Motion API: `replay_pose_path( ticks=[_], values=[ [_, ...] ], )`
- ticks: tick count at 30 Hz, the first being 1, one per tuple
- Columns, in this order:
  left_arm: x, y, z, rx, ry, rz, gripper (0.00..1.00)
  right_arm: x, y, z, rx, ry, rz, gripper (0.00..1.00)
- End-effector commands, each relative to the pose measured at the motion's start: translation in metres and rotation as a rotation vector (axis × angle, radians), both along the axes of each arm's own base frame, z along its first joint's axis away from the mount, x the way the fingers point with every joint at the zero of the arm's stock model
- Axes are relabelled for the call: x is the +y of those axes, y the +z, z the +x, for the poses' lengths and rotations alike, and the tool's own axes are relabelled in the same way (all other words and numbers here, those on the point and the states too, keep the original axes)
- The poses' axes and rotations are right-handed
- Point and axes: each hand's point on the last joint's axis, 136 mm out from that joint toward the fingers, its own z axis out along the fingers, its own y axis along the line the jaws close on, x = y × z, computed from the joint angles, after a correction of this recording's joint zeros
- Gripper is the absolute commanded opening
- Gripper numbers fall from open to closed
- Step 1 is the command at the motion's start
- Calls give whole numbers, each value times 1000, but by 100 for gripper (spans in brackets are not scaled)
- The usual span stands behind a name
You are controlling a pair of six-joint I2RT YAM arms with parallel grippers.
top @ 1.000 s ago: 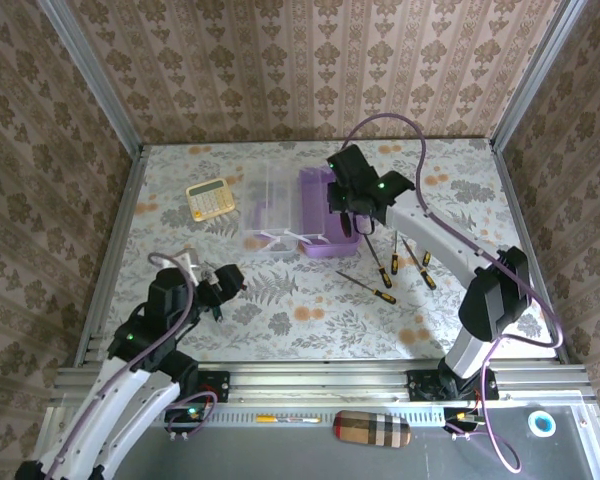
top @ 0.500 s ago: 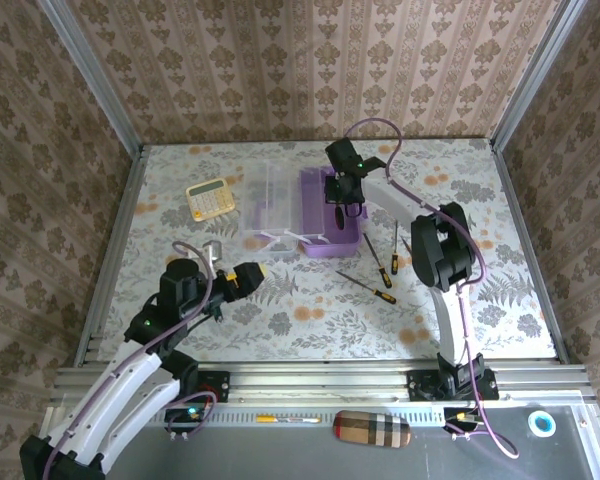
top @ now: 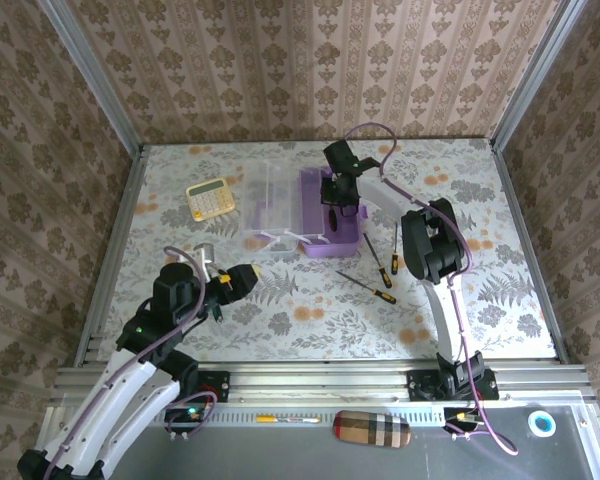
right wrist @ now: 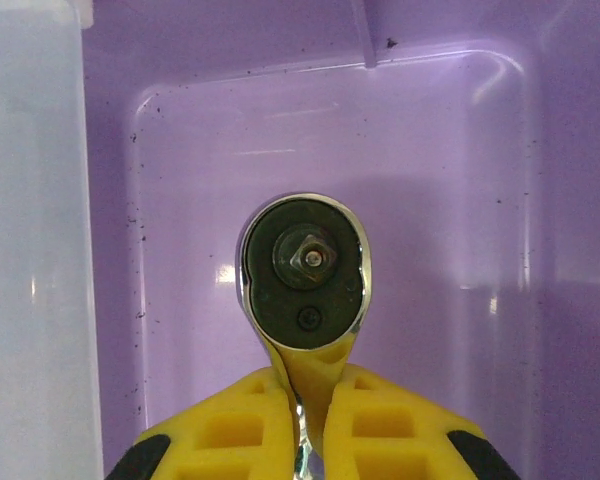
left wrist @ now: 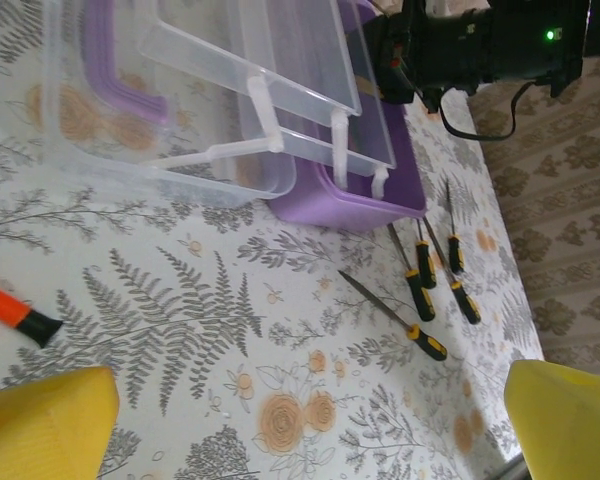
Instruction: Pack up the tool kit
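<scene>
Holding the ratchet wrench over the purple box

The right gripper [right wrist: 302, 388] is closed on the handle of the ratchet wrench [right wrist: 302, 268], and the wrench head hangs over the bottom of the purple box [right wrist: 180, 140]. The left gripper [left wrist: 302, 420] stands wide open above the table [left wrist: 280, 400]. Screwdrivers [left wrist: 420, 292] lie beside the box.

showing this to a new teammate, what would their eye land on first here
First, the round steel head of the ratchet wrench, clamped in the yellow right pincer and poised over the floor of the open purple box at the table's far middle. Next, the black-orange screwdrivers lying loose just right of that box.
</scene>
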Motion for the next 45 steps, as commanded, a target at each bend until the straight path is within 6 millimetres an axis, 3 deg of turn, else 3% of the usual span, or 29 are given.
replay_pose_path(
  ticks=[1, 9, 19, 25, 30, 34, 38, 43, 45],
  values=[
    [16, 18, 3, -57, 71, 33, 100, 3, 0, 3, 11, -4, 15, 11],
    [39, 19, 2, -64, 170, 93, 100, 0, -9, 4, 35, -11, 18, 18],
    [41, 24, 0, -72, 173, 88, 100, -2, 11, 0, 16, 5, 19, 29],
    [48, 29, -1, -70, 202, 110, 100, -4, 57, -2, -66, 6, 45, 31],
    [81, 18, -2, 5, 355, 229, 100, -8, 108, -13, -159, 6, 59, 34],
    [103, 10, -2, 72, 454, 323, 100, 1, 138, -38, -219, 28, 55, 34],
    [116, 17, -1, 74, 517, 365, 100, 40, 154, -87, -286, 113, 2, 37],
    [126, 25, -3, 81, 560, 382, 100, 97, 149, -144, -307, 260, -44, 40],
    [138, 25, -6, 87, 622, 374, 100, 118, 143, -163, -297, 304, -29, 41]
  ],
)
